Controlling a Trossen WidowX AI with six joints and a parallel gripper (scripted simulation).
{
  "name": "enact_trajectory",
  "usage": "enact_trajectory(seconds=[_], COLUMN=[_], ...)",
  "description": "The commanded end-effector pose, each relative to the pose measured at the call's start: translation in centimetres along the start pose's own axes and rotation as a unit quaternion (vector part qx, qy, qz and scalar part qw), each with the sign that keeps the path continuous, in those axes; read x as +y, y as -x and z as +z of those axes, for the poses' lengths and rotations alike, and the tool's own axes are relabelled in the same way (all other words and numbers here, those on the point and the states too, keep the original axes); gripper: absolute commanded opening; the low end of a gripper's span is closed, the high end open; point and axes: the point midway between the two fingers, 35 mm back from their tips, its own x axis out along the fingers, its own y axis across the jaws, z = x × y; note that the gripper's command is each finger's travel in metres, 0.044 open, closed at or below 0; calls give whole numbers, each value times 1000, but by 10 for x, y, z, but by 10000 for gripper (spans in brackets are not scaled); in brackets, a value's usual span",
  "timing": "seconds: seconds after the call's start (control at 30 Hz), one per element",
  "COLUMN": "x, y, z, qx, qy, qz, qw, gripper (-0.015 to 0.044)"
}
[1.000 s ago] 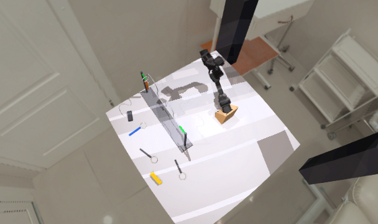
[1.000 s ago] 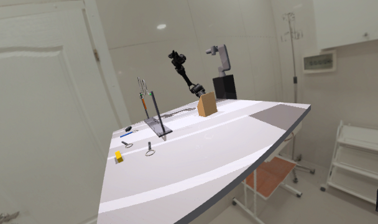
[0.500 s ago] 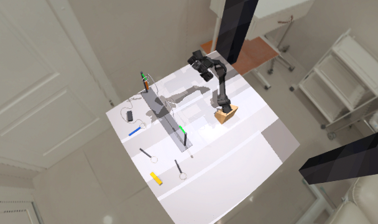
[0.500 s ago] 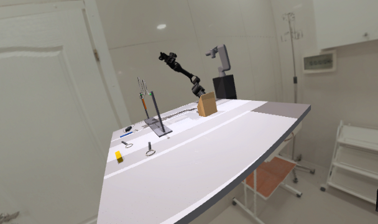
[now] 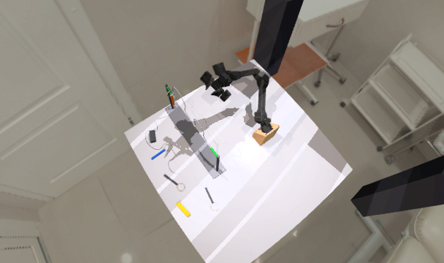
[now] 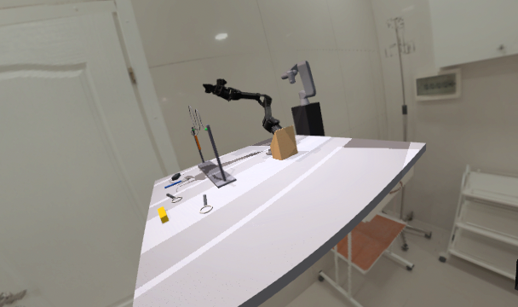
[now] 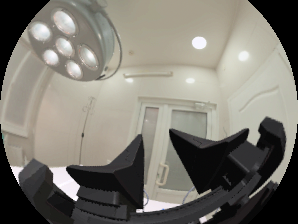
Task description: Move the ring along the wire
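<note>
Gripper (image 5: 215,88) (image 6: 206,88) (image 7: 156,135) partly spread, nothing pinched, above table (image 5: 266,175) (image 6: 259,213); a skewed approach to the orange handle (image 5: 172,100) (image 6: 198,142) could knock the ring against grey wire.

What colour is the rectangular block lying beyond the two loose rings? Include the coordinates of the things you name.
Yellow; the block (image 5: 183,209) (image 6: 163,215) shows best from the top.

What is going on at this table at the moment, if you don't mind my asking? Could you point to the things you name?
A black robot arm is reaching out above the table (image 5: 266,183) (image 6: 284,205), its gripper (image 5: 212,87) (image 6: 206,87) (image 7: 156,135) partly open with nothing between the fingers. It is handling nothing. The ring with the orange handle (image 5: 172,100) (image 6: 198,142) hangs at the far post's green part of the wire, the end it is to be moved away from. The other green part (image 5: 214,152) (image 6: 206,129) has no ring on it.
</note>
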Motion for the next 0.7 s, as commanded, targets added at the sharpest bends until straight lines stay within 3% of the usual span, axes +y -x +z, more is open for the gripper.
enact_trajectory(seconds=[0.0,0.67], x=[-24,-100], y=[-1,41], z=[-31,-205], qx=[30,141], qy=[-12,-47], qz=[-27,-86], qw=[999,985], gripper=[160,160])
